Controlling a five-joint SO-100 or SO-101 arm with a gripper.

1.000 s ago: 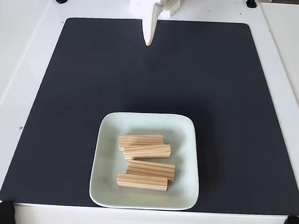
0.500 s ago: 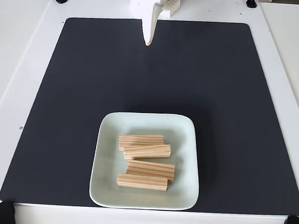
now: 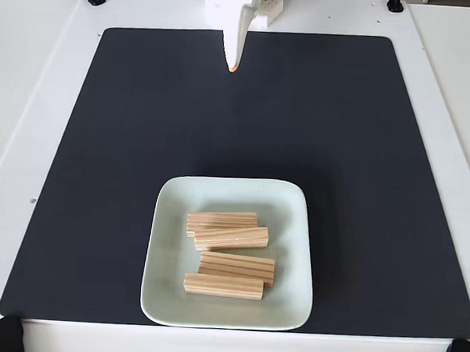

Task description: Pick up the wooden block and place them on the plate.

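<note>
Four unmarked wooden blocks (image 3: 225, 253) on plate (image 3: 169, 212)

White end effector (image 3: 233, 64) points down at the view's top, fingers together.

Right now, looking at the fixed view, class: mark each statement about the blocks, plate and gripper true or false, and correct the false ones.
1. Four wooden blocks lie on the plate. True.
2. One block remains on the black mat. False: the mat carries none.
3. The gripper holds a block. False: it holds nothing, at the mat's far edge.
4. The plate sits near the mat's front edge. True.
5. The blocks stand upright. False: they lie flat.
</note>
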